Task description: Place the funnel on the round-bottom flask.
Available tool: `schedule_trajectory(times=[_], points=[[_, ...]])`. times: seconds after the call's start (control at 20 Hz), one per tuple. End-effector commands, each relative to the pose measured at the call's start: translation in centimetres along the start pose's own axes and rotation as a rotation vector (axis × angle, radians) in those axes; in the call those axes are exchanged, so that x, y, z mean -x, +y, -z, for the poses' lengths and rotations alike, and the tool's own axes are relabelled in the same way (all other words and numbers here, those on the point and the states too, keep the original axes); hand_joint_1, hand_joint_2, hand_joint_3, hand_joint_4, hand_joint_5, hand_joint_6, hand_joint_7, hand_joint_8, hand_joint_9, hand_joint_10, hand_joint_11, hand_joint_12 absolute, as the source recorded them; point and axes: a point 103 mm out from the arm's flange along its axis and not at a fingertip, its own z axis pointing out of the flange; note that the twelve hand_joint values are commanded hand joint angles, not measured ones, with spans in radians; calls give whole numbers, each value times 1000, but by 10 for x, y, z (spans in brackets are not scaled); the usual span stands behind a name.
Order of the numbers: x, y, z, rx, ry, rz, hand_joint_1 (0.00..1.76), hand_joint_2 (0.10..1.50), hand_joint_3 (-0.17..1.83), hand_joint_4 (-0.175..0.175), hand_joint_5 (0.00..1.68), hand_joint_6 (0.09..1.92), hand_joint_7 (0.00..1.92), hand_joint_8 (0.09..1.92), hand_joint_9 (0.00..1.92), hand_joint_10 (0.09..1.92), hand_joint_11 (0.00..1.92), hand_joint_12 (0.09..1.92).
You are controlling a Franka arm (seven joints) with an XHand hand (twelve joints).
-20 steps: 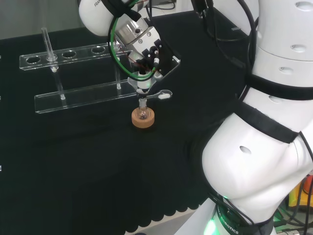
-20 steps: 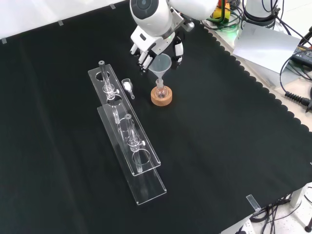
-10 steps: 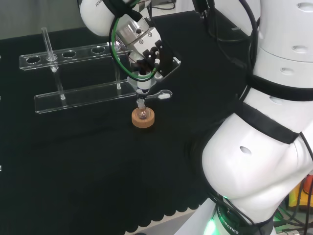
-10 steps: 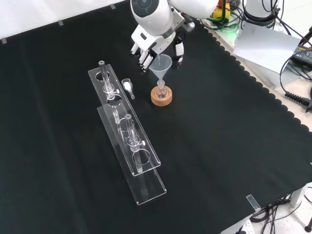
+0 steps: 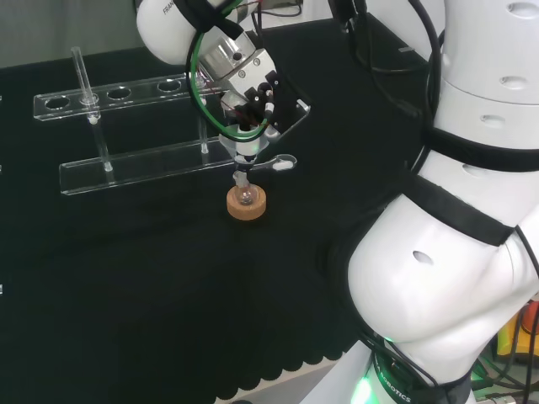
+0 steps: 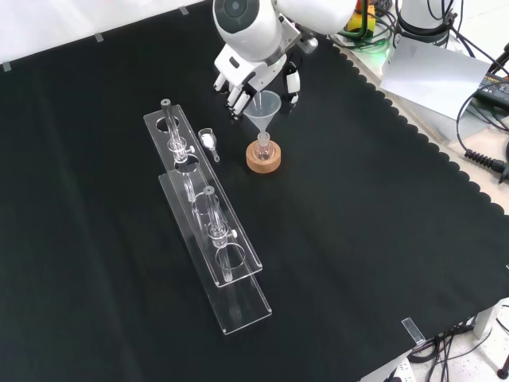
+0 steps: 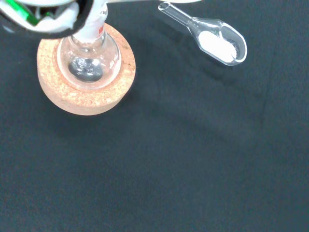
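A small round-bottom flask (image 6: 263, 150) stands upright in a cork ring (image 6: 263, 161) near the middle of the cloth. The clear funnel (image 6: 262, 106) is directly above it, its stem reaching down into the flask's neck. The hand (image 6: 248, 70) comes in from above, with fingers (image 6: 234, 93) on one side of the cone and the thumb (image 6: 292, 84) on the other, curled round the rim. In the head view the hand (image 5: 246, 88) covers most of the funnel (image 5: 244, 148) above the flask (image 5: 245, 195). The wrist view looks down on the flask (image 7: 89, 60) in its cork ring (image 7: 86, 99).
A glass scoop (image 6: 209, 142) holding white powder lies beside the flask, large in the wrist view (image 7: 218, 39). One long clear two-tier rack with a couple of tubes lies to the left in the front view. Open black cloth lies to the right and below.
Almost nothing: the hand and funnel have shifted only slightly over the flask, and the stem stays at the neck.
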Motion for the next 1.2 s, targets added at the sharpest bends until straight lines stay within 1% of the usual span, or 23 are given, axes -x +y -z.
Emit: schedule_trajectory(times=[0.05,0.25,0.6,0.85,1.2], points=[[2,1,0,-17,-14,-5,856,661,714,-30,510,737,643,795,990,687,465,1302],[5,0,-2,-27,-24,-10,853,660,714,-30,510,731,639,796,988,690,463,1303],[12,-3,-6,-26,-12,-19,851,659,715,-31,513,723,634,798,987,694,459,1305],[10,-3,-6,-23,-13,-13,850,658,716,-31,515,718,633,799,986,695,457,1306],[5,-1,-5,-36,-18,-5,849,657,716,-31,515,712,627,797,980,694,456,1308]])
